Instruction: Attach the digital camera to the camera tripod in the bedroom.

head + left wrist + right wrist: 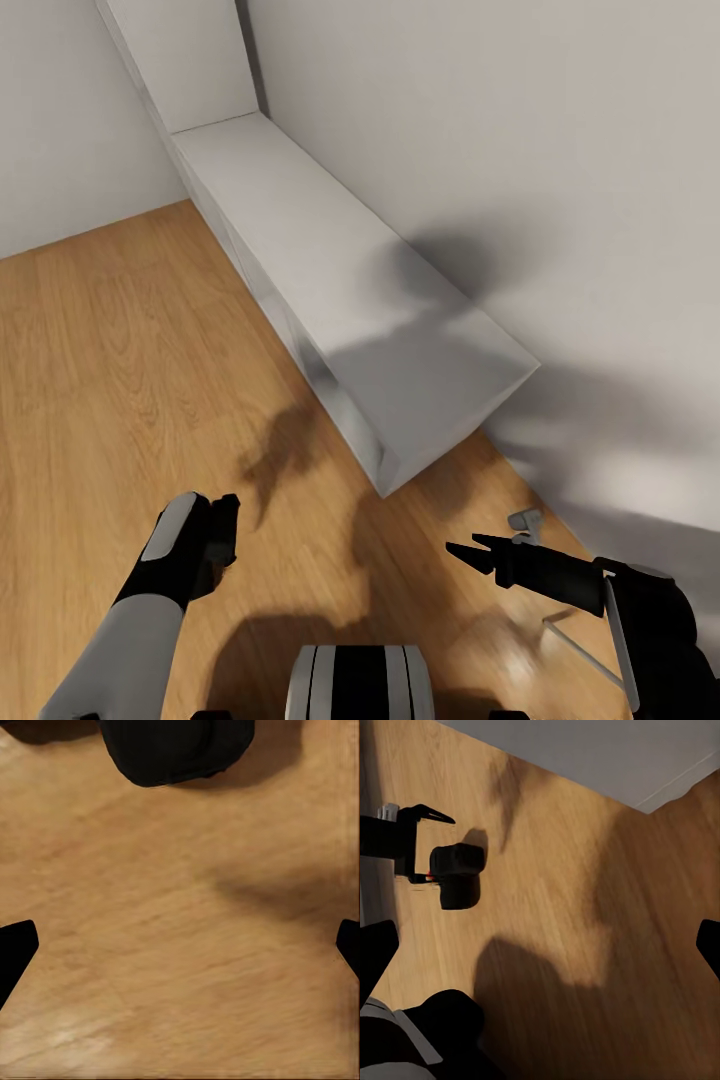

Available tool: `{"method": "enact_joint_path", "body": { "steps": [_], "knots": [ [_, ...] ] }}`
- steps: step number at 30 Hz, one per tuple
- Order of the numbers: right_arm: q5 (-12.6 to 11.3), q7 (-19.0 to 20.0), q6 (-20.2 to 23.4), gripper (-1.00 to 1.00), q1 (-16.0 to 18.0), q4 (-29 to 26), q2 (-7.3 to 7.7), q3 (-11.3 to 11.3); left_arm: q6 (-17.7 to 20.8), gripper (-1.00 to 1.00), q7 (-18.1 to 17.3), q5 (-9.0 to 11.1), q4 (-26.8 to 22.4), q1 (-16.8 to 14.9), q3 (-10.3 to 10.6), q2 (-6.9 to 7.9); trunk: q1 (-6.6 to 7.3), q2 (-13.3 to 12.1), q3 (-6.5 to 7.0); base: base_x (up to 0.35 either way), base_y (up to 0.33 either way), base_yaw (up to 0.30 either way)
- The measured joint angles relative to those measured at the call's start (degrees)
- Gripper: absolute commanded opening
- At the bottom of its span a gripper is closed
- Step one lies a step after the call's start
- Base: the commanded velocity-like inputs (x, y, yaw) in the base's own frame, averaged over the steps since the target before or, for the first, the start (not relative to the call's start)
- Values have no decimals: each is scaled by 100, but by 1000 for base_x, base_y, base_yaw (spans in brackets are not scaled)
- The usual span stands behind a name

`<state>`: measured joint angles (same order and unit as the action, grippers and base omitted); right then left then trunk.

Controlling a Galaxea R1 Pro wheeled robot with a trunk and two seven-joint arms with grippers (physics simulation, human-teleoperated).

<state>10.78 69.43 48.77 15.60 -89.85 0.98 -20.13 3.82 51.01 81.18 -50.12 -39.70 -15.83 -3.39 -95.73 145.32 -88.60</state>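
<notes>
The digital camera (457, 874), a small black body with a red dot, lies on the wood floor. It is also in the left wrist view as a black block (176, 746) beyond the fingertips. My left gripper (426, 846) hovers right beside it, open, and the camera is not between its fingers. In the head view the left gripper (215, 515) points down at the floor. My right gripper (468, 550) points left, open and empty. Thin silver rods (580, 645) and a small grey piece (525, 520) sit behind the right arm. I cannot tell whether they are the camera tripod.
A long low white cabinet (330, 260) runs along the pale wall (560, 150) from the far corner to mid-view. Light wood plank floor (110, 360) spreads open to the left. The robot's trunk (360, 685) is at the bottom centre.
</notes>
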Motion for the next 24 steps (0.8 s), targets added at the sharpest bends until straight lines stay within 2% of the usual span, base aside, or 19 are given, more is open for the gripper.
{"method": "enact_joint_path", "body": {
  "steps": [11, 12, 16, 19, 20, 24],
  "knots": [
    [0, -4, 0, 100, 0, 0, 0, 0, -7, 100, -16, -22, 352, -393, 2, 3, 0, 0, 0, 0, 0, 0],
    [0, -5, 0, 100, 0, 0, 0, 0, -125, 100, -17, -57, 664, -600, 3, 44, 0, 0, 0, 0, 0, 0],
    [0, -5, 0, 100, 0, 0, 0, 0, -405, 100, -17, -92, 853, -720, 2, 85, 0, 0, 0, 0, 0, 0],
    [0, -5, 0, 100, 0, 0, 0, 0, -615, 100, -16, -108, 968, -773, -3, 163, 0, 0, 0, 0, 0, 0],
    [0, -5, 0, 100, 0, 0, 0, 0, -685, 100, -23, -101, 1011, -790, -3, 244, 0, 0, 0, 0, 0, 0],
    [0, -5, 0, 100, 0, 0, 0, 0, -740, 100, -31, -86, 1068, -851, -22, 397, 0, 0, 0, 0, 0, 0]
  ]
}}
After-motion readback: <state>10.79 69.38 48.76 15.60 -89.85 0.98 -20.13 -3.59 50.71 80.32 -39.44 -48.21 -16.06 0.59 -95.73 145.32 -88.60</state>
